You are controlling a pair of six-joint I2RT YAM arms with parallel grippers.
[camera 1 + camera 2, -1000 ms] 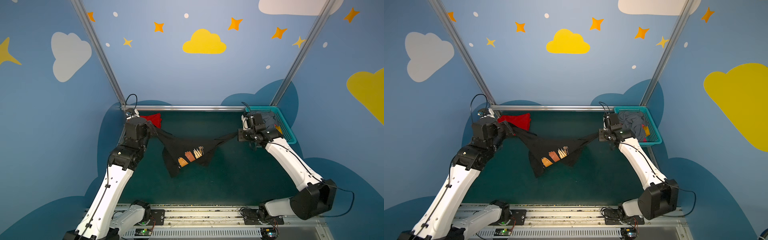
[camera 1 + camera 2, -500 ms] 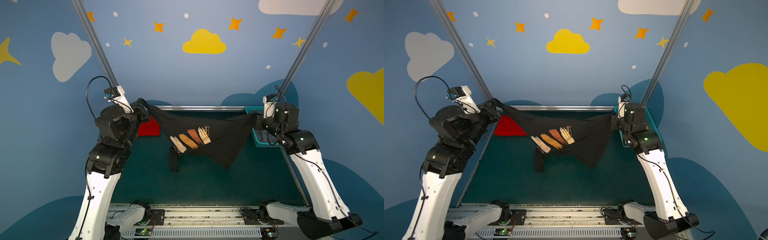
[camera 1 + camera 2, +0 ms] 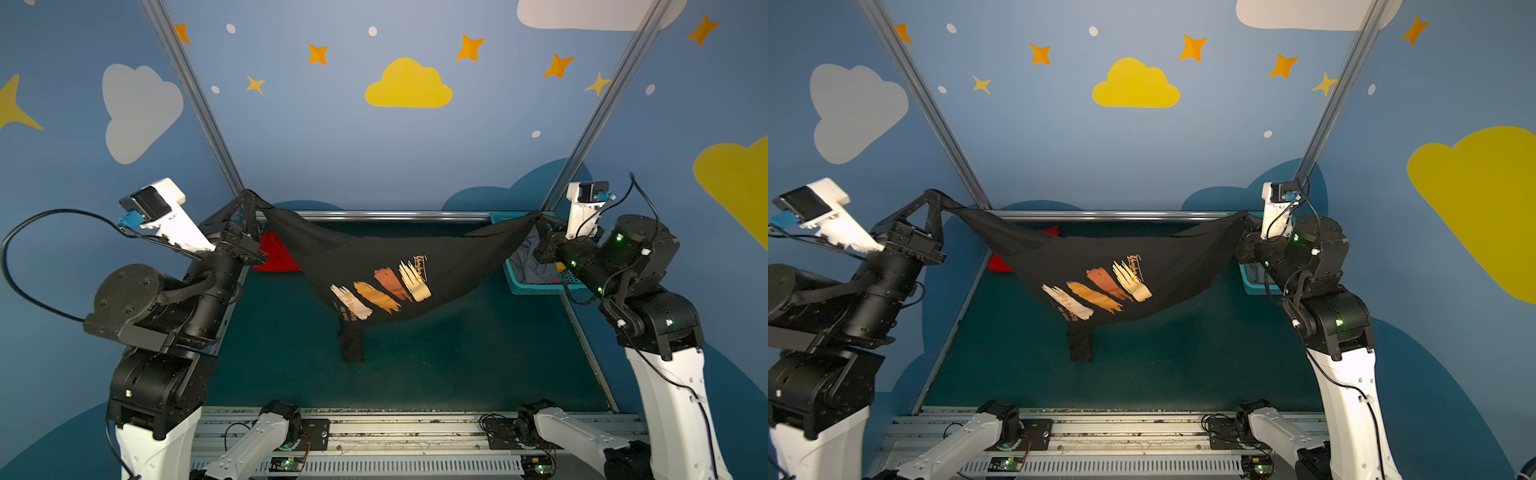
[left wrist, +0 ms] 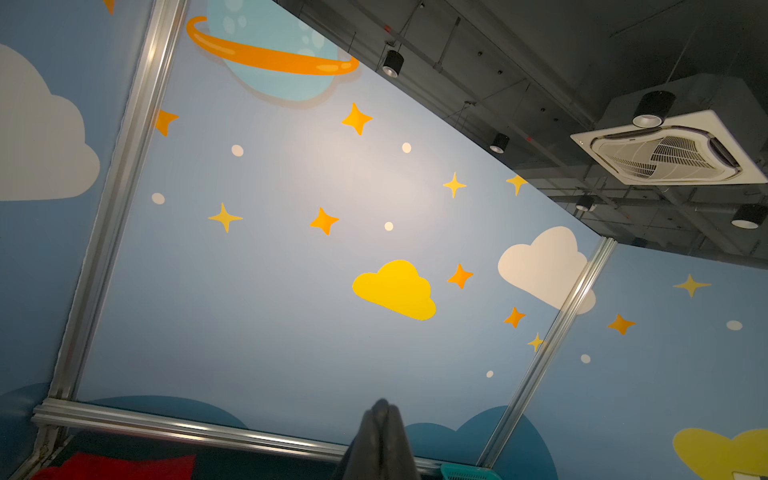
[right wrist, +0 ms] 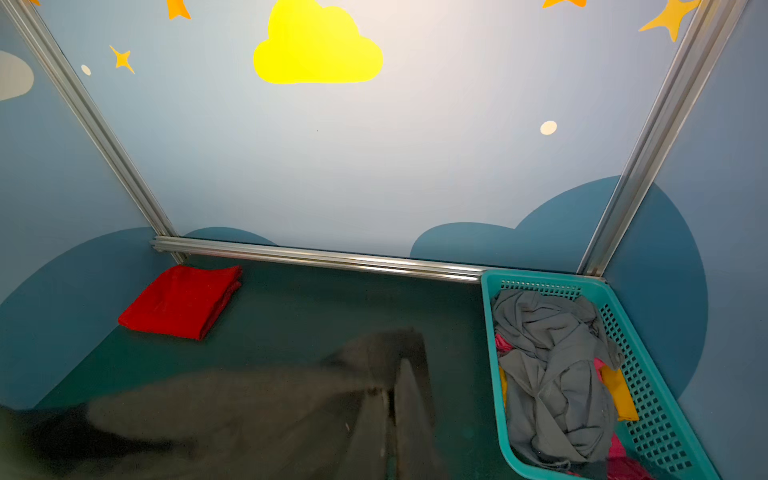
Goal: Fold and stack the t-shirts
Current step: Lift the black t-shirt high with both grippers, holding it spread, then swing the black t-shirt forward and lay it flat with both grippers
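Note:
The black t-shirt [image 3: 386, 262] [image 3: 1096, 259], printed with cream, tan and brown strokes, hangs stretched in the air between both grippers. My left gripper [image 3: 248, 198] [image 3: 934, 198] is raised at the back left and shut on one corner of it. Its fingertips [image 4: 384, 409] are pressed together in the left wrist view. My right gripper [image 3: 538, 220] [image 3: 1245, 218] [image 5: 392, 395] is shut on the other corner; the cloth [image 5: 228, 411] trails off blurred. One sleeve [image 3: 351, 345] dangles toward the table. The red t-shirt [image 3: 274, 257] [image 3: 998, 264] [image 5: 178, 301] lies folded at the back left.
A teal mesh basket [image 3: 536, 287] [image 3: 1252, 286] [image 5: 490, 291] at the back right holds crumpled grey, pink and yellow clothes [image 5: 548, 365]. An aluminium rail [image 3: 374, 215] runs along the back of the green table [image 3: 457, 365], with slanted posts at both corners.
Both arms have risen and moved apart, lifting the black t-shirt further up and spreading it wider. It now hangs higher, with its print facing the top views.

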